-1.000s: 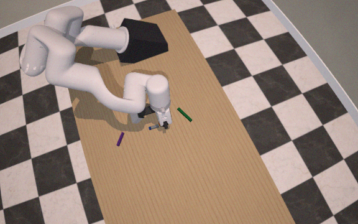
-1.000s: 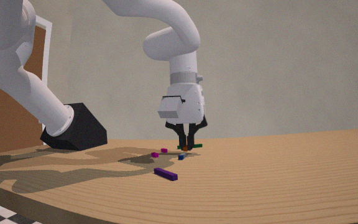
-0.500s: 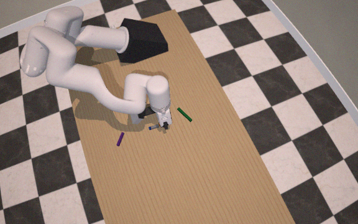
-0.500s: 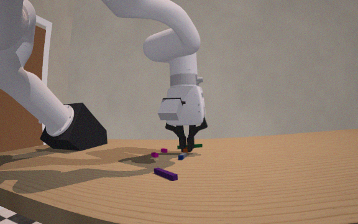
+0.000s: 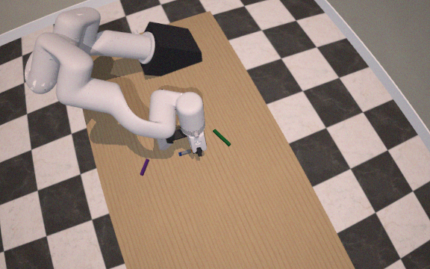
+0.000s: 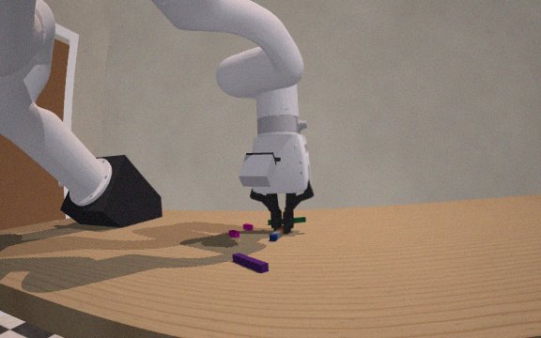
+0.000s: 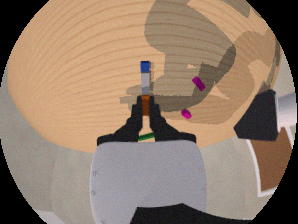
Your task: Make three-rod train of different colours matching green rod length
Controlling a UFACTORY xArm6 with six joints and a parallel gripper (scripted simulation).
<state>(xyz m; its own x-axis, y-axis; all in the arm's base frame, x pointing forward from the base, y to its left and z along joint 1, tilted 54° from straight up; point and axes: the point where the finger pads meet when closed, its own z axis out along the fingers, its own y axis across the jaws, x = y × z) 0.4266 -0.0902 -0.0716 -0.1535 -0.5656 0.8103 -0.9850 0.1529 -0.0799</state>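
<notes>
My gripper [image 5: 198,152] [image 6: 282,230] [image 7: 145,102] is low at the table, shut on the orange rod [image 7: 145,106]. The grey rod [image 5: 187,152] [image 7: 145,84] lies beyond the fingers, in line with the orange rod. The blue rod [image 5: 180,154] [image 6: 273,238] [image 7: 145,67] lies at the grey rod's far end. No gap shows between these rods in the wrist view, but the fingers partly hide the orange one. The green rod [image 5: 222,137] [image 6: 301,220] [image 7: 146,136] lies apart, behind the gripper in the wrist view.
A purple rod [image 5: 145,167] [image 6: 250,263] lies well apart, beyond the blue end. Two magenta rods [image 6: 234,234] [image 6: 248,227] [image 7: 199,83] [image 7: 186,114] lie to the right of the line in the wrist view; the arm hides them in the top view. The black arm base [image 5: 174,48] stands on the table.
</notes>
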